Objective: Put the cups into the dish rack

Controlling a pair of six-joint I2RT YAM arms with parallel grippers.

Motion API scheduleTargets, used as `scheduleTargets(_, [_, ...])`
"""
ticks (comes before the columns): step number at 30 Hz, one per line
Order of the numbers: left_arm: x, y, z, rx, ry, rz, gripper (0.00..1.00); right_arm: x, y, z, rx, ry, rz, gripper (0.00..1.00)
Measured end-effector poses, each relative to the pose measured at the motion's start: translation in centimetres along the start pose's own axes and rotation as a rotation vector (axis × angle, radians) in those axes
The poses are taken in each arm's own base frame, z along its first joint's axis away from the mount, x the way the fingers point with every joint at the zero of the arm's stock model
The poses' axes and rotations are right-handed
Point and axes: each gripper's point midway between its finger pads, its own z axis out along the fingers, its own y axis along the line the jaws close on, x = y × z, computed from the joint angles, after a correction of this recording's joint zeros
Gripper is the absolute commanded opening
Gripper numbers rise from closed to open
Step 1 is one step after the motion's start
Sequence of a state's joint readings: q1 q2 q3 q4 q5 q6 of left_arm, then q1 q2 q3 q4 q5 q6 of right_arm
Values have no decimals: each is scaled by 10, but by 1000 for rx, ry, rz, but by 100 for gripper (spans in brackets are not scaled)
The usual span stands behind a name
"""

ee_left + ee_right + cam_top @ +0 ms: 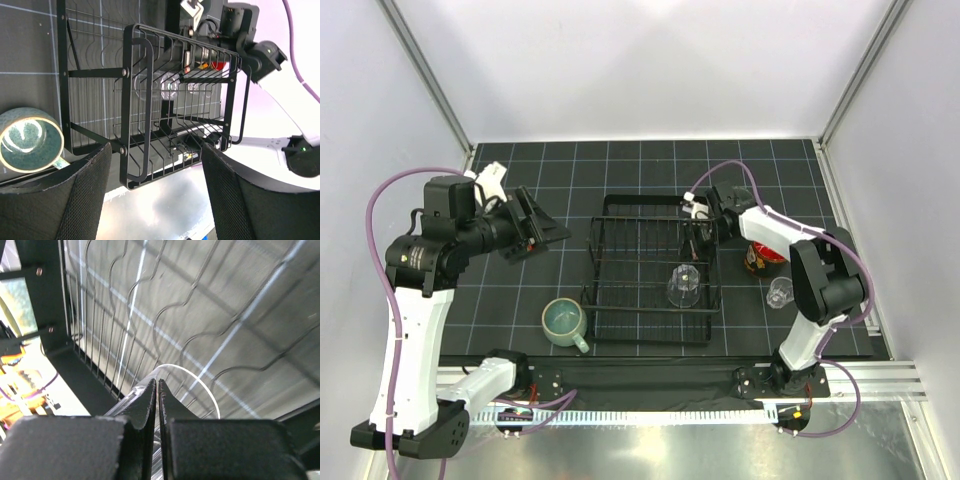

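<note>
The right jaws are clenched on the rim of a clear glass inside the dish rack, near its right side, and it could tip on the wires if let go crooked, while the left jaws gape empty left of the rack.

The rack is thin black-coated wire, satin with faint glints. At its eight o'clock the mug is glazed ceramic, glossy and speckled green. The glass in the rack is clear and smooth, its rim bright. The table is matt black with pale grid lines. The left tool has pads of rough black weave; the right tool is smooth matt black plastic.
</note>
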State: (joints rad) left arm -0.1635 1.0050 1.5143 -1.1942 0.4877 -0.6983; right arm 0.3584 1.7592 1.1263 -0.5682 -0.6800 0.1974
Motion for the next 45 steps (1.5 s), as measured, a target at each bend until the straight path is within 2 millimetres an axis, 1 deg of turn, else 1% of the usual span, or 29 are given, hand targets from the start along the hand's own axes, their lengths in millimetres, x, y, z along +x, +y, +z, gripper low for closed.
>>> scheduleTargets(5, [-1,5,0,-27,-9,-7,66,15,10,-2,-10,16,-21,4])
scheduleTargets(7, [-1,10,0,-57,-15,-20,65,19,13,-3,-17,17,-25,4])
scheduleTargets(10, [0,23,0,-126,-26,-53,65,18,13,-4,-8,14,-25,5])
scheduleTargets(12, [0,33,-1,-183,-40,-83,65,12,11,-8,17,5,-5,12])
scheduleTargets(13, [0,38,-2,-213,-47,-98,65,3,10,-12,36,-14,2,23])
scheduleTargets(15, [-2,47,-2,-263,-68,-128,64,-22,8,-23,82,-73,22,36])
scheduleTargets(16, [-2,53,-1,-288,-78,-144,64,-36,7,-29,106,-107,24,44])
scheduleTargets(18, [0,67,3,-343,-83,-188,64,-69,4,-50,172,-192,40,52])
scheduleTargets(19, [4,74,6,-365,-76,-204,64,-85,1,-62,210,-241,45,60])
scheduleTargets(21, [15,92,15,-424,-43,-258,62,-109,-2,-89,283,-321,61,69])
scheduleTargets(22, [23,101,20,-456,-20,-286,62,-116,-3,-100,313,-350,67,79])
scheduleTargets(23, [30,111,25,-485,1,-311,62,-123,-7,-112,353,-381,79,83])
scheduleTargets(24, [38,120,29,-517,25,-333,55,-125,-10,-122,389,-402,88,91])
scheduleTargets(25, [45,130,33,-550,45,-358,51,-123,-12,-130,421,-414,97,99])
scheduleTargets(26, [52,139,36,-582,64,-374,46,-117,-14,-136,451,-416,109,100])
scheduleTargets(29, [69,162,41,-669,115,-401,46,-91,-12,-154,498,-435,111,100])
scheduleTargets(31, [77,173,43,-713,135,-417,46,-68,-6,-169,510,-451,110,100])
scheduleTargets(33, [83,182,44,-748,147,-424,47,-52,5,-186,502,-485,92,100])
scheduleTargets(35, [88,191,43,-781,151,-424,47,-47,13,-199,494,-520,74,100])
scheduleTargets(38, [102,206,43,-837,181,-431,47,-41,26,-214,475,-567,45,100])
scheduleTargets(42, [129,225,44,-900,252,-443,47,-31,37,-219,438,-579,23,100])
scheduleTargets(45, [140,232,46,-924,281,-447,47,-24,42,-220,417,-576,17,100])
